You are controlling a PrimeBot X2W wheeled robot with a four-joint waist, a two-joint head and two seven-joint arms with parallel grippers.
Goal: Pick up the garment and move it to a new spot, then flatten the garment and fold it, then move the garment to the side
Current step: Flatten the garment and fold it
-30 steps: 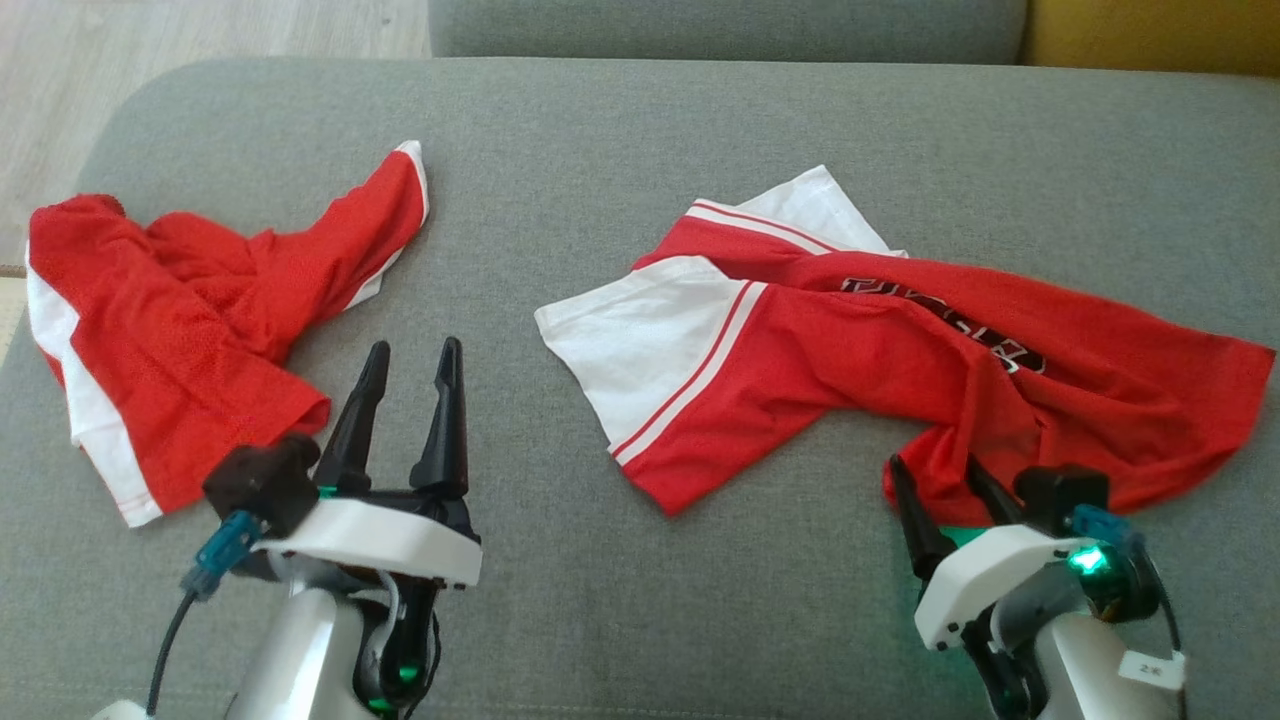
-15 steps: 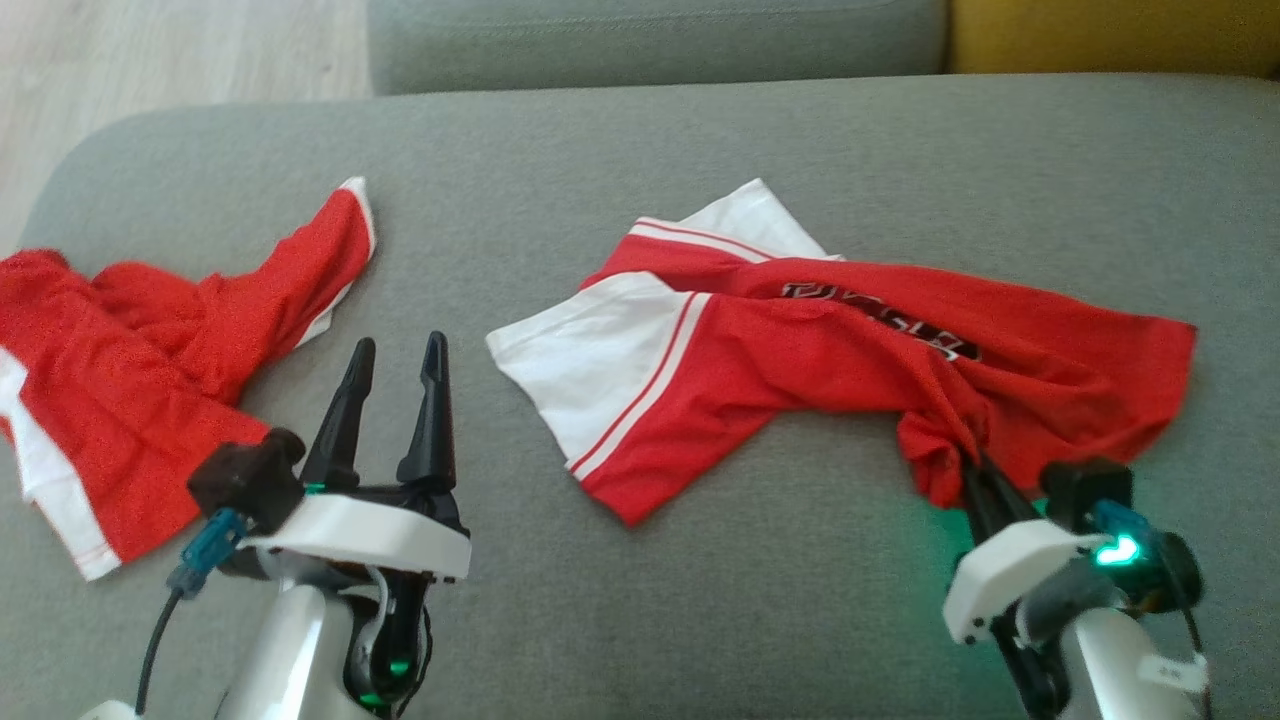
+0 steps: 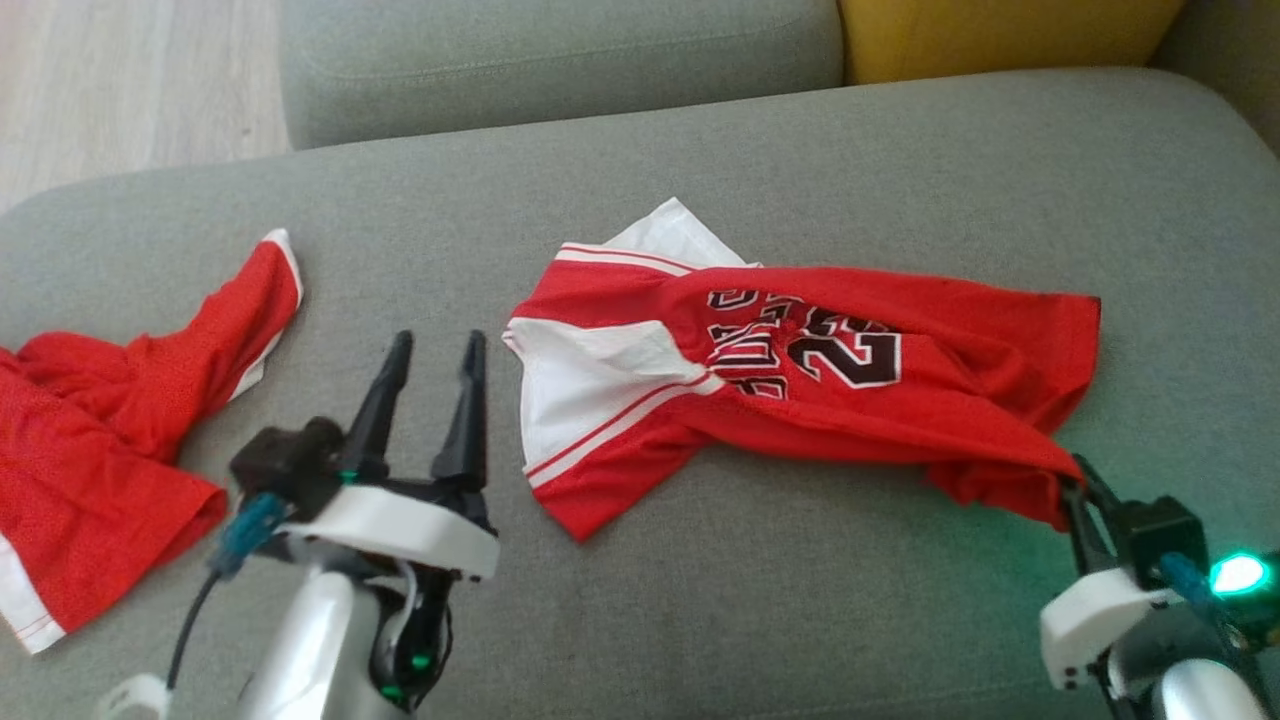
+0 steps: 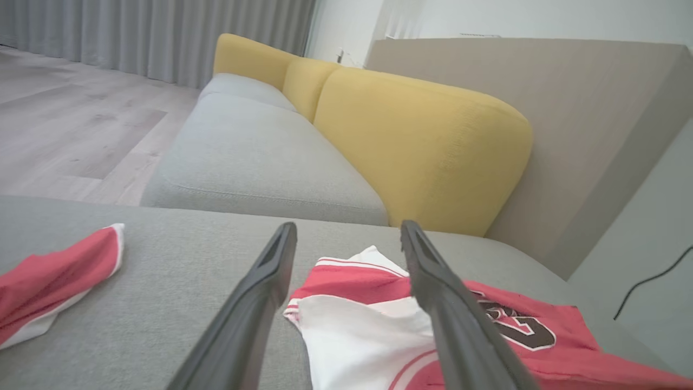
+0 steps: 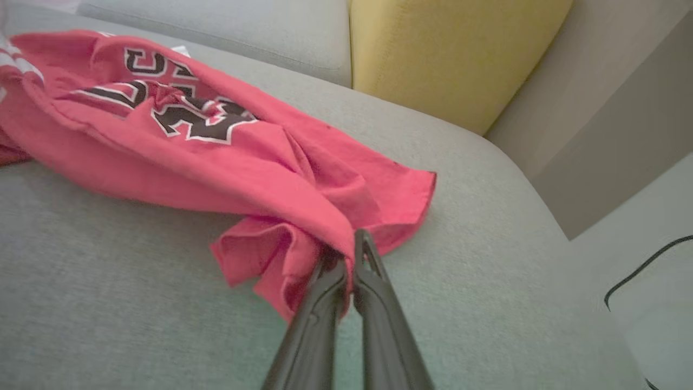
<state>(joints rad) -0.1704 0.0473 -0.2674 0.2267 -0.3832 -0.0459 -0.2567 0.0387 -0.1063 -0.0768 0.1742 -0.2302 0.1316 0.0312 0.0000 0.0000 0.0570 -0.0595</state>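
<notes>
Grey sofa corner in soft daylight.
Broad grey fabric seat (image 3: 700, 130) in front, with a second grey seat (image 3: 560, 50) just beyond, backed by mustard-yellow cushions (image 4: 422, 146). To the left, pale wood-plank floor (image 4: 65, 119) reaching long grey curtains (image 4: 151, 38). Behind the cushions, a tall beige panel (image 4: 595, 135) against a white wall (image 4: 541, 16). Even, diffuse light across fabric and boards alike.
</notes>
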